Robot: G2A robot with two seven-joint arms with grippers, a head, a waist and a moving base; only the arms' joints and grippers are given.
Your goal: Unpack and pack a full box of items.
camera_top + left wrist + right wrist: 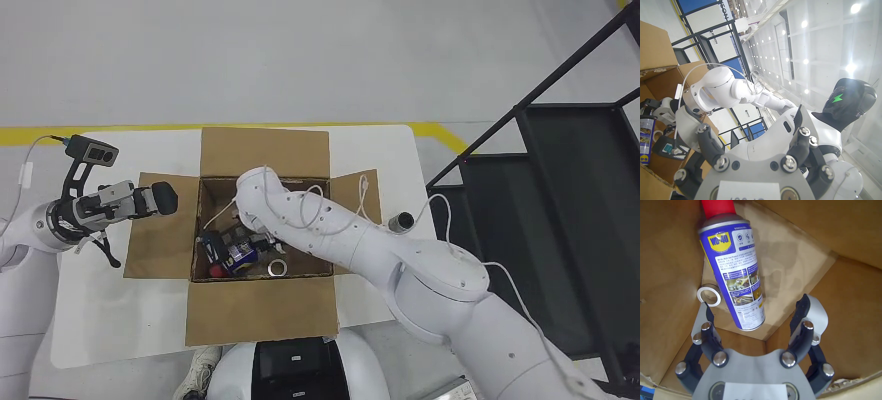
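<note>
White table (110,310): box (262,312) holds spray can (738,279), tape roll (700,295); left fingers (801,118) and right fingers (807,308) spread, empty.

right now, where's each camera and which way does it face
top view: overhead, facing down at table and open box; left arm and right arm show
left wrist view: beside the box, tilted up toward the ceiling; open left gripper, right arm
right wrist view: inside the box, facing spray can and tape roll; open right gripper
shared: all show the box and spray can
</note>
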